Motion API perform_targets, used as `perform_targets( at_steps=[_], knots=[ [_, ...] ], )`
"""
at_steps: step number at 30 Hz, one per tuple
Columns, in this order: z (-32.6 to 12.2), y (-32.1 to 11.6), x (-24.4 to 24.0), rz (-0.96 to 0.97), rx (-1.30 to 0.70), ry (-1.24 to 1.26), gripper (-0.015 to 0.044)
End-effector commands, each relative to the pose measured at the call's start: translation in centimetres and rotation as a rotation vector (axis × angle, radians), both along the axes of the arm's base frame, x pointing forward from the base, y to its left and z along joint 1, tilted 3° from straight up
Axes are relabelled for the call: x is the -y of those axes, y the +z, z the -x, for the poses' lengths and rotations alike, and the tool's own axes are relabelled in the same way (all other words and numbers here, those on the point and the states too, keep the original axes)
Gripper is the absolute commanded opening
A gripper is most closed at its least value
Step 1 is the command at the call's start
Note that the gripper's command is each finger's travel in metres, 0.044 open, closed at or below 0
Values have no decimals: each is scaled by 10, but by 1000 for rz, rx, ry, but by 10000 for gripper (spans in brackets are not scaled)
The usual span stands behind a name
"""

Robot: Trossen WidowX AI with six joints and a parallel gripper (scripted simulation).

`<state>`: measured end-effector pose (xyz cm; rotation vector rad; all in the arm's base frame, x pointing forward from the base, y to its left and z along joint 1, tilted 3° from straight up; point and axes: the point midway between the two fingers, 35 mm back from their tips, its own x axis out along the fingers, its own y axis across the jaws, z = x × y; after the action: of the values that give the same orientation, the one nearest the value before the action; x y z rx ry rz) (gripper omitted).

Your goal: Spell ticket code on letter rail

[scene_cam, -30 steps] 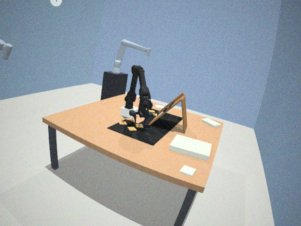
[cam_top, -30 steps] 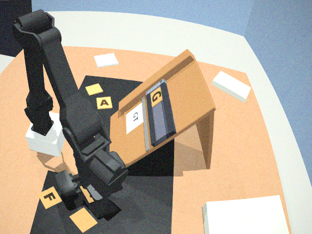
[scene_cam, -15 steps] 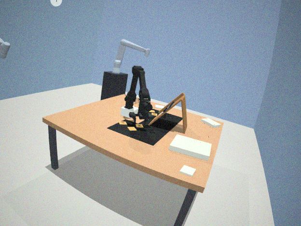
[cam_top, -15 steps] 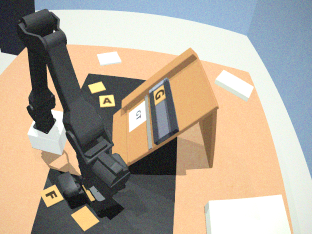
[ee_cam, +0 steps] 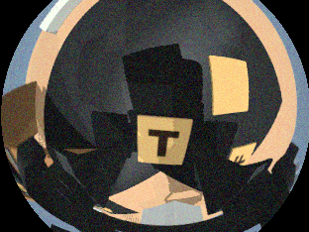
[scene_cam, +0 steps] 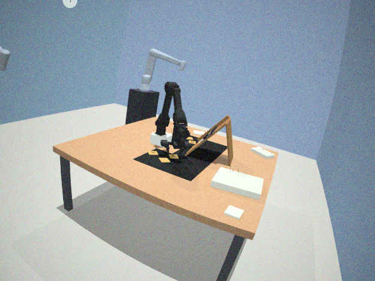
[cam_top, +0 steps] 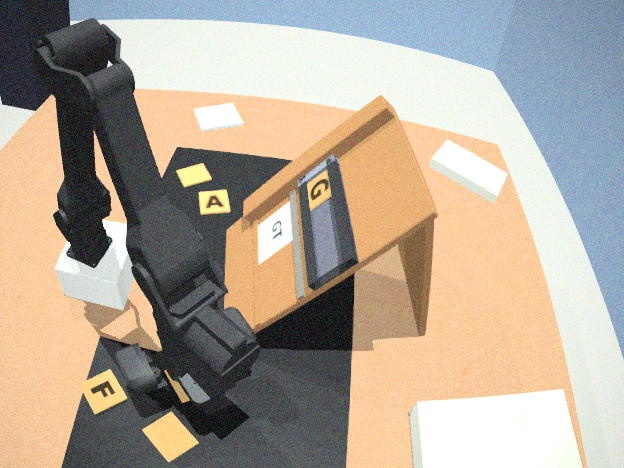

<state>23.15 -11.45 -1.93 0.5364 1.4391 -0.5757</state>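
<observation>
Gripper: my gripper (cam_top: 173, 385) (scene_cam: 173, 151) (ee_cam: 161, 143) stands mostly open, low over the dark mat (cam_top: 302, 403) (scene_cam: 193, 169) (ee_cam: 89, 64), with nothing gripped.
T tile: this tile (cam_top: 176, 386) (scene_cam: 173, 156) (ee_cam: 164, 140) shows between my spread fingers in the wrist view, letter legible; I can't tell whether either finger touches it.
Ticket: the white ticket (cam_top: 274, 232) on the sloping board (cam_top: 383, 176) (scene_cam: 229, 138) reads GT.
Rail: the dark letter rail (cam_top: 347, 241) runs across the board beside the ticket, carrying only the G.
G tile: this one (cam_top: 319, 189) sits in the rail, near its upper end in the top view. T has yet to join it.
F tile: it (cam_top: 104, 391) (scene_cam: 152, 152) (ee_cam: 244, 155) lies near my gripper.
Plain-faced tile: another tile (cam_top: 170, 436) (scene_cam: 164, 160) (ee_cam: 230, 85), with no letter showing, lies on the mat, also near me.
A tile: it (cam_top: 214, 202) (scene_cam: 192, 142) lies on the mat on the other side of my arm, just beside a second plain-faced tile (cam_top: 194, 174).
White block: the large one (cam_top: 496, 438) (scene_cam: 237, 181) rests on the counter (cam_top: 453, 302) (scene_cam: 121, 157), well apart from my gripper.
</observation>
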Motion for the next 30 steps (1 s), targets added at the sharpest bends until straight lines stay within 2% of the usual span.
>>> perform_targets(
  at_steps=[1, 3, 19, 28, 30],
  knots=[
    [0, -1, 0, 3, -2, -3, 340],
    [0, -1, 0, 3, -2, -3, 340],
    [0, -1, 0, 3, -2, -3, 233],
    [1, 5, -1, 3, -2, -3, 0],
    [1, 6, -1, 3, -2, -3, 0]
  ],
)
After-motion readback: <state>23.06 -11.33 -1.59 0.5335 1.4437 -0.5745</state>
